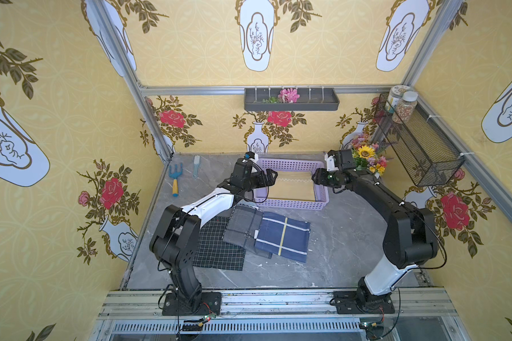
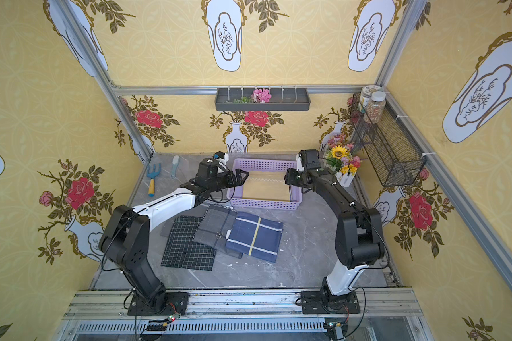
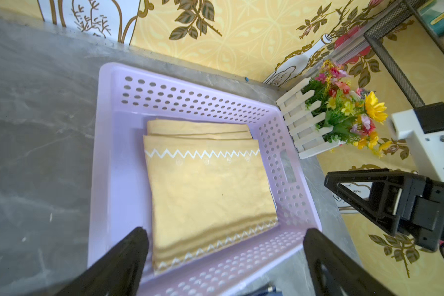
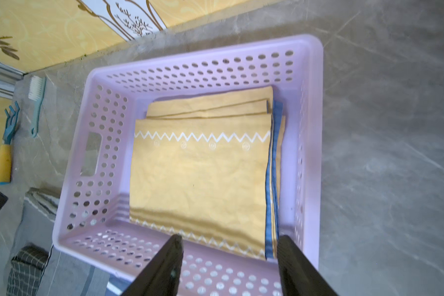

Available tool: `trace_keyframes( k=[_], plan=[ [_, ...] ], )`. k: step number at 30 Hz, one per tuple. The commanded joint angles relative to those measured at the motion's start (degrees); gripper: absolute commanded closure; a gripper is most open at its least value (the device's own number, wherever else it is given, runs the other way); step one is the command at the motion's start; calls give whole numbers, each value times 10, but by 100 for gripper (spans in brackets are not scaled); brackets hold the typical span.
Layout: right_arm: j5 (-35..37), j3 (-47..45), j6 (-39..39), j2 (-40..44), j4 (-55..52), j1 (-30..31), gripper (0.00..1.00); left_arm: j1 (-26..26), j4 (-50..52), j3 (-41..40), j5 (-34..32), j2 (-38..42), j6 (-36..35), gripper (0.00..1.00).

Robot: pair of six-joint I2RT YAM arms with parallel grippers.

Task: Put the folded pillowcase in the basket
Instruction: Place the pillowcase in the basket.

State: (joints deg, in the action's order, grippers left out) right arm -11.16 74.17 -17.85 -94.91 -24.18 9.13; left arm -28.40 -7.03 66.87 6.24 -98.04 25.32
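1. Folded pillowcase [image 3: 208, 184], yellow with white zigzag trim at two ends, lies flat on the floor of the basket [image 3: 105, 159]. Both top views confirm this: pillowcase [image 1: 290, 189] [image 2: 265, 189] inside the lilac perforated walls [image 1: 290, 204] [image 2: 263, 203].
2. In the right wrist view the pillowcase [image 4: 200, 179] sits close to both long walls of the basket [image 4: 310, 153]. A thin blue cloth edge [image 4: 270, 184] shows along the right side of the fold.
3. Left gripper [image 3: 226, 230] is above one short end of the basket, jaws spread wide with nothing between them. It reaches over the rim in both top views [image 1: 274, 176] [image 2: 245, 175].
4. Right gripper [image 4: 230, 238] is above the opposite short end, jaws apart and empty, clear of the cloth. It faces the left one across the basket [image 1: 315, 178] [image 2: 287, 178].
5. The basket stands near the back wall on the grey marble table [image 1: 337, 251].
6. In front of the basket are three other folded cloths: black checked [image 1: 219, 248], grey plaid [image 1: 243, 227] and navy with a yellow stripe [image 1: 283, 236]. They overlap in a row.
7. At the back left are a blue garden fork with a yellow handle [image 1: 175, 180] and a small brush [image 1: 196, 166].
8. At the back right, an artificial flower bunch in a white picket planter [image 1: 367, 159] stands just beside the basket.
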Motion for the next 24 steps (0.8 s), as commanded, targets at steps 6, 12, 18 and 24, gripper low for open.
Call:
trace_keyframes(
  k=[6,12,18,24],
  plan=[
    [33,-124,-42,140,-17,42,1,-1,-22,-140,5,126,19,0],
    [37,-196,-74,242,-57,53,3,-7,-18,-227,5,197,39,0],
    [-8,-264,-115,322,-75,58,3,-39,6,-276,-5,222,59,0],
    [-25,-309,-119,344,-71,76,3,-85,31,-285,-30,195,79,0]
  ],
)
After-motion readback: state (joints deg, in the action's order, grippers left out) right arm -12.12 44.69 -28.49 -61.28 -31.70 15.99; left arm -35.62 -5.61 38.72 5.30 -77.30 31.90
